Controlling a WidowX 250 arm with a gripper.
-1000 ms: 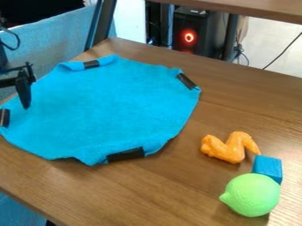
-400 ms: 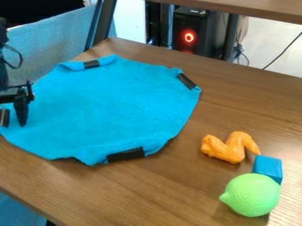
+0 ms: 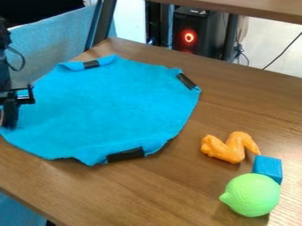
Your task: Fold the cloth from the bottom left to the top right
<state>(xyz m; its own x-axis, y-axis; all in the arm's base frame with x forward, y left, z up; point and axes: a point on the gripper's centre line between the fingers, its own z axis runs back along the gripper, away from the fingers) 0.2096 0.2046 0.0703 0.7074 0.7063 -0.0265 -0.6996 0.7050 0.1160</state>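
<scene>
The black gripper (image 3: pixel 8 115) hangs at the left edge of the camera view, over the cloth's left corner, partly cut off by the frame edge. Its lower end is close to the black strip at that corner; whether it touches the cloth I cannot tell. The bright blue cloth (image 3: pixel 112 106) lies spread on the table, with its corners turned in and marked by black strips at the top, right and bottom.
To the right on the wooden table (image 3: pixel 159 190) are an orange wing-shaped toy (image 3: pixel 229 148), a blue block (image 3: pixel 268 167) and a green lemon-shaped toy (image 3: pixel 252 194). A brown shelf edge (image 3: pixel 254 9) crosses the top right.
The gripper has moved down and slightly left to the cloth's left corner, and now covers most of the black strip there. The cloth has not visibly moved.
</scene>
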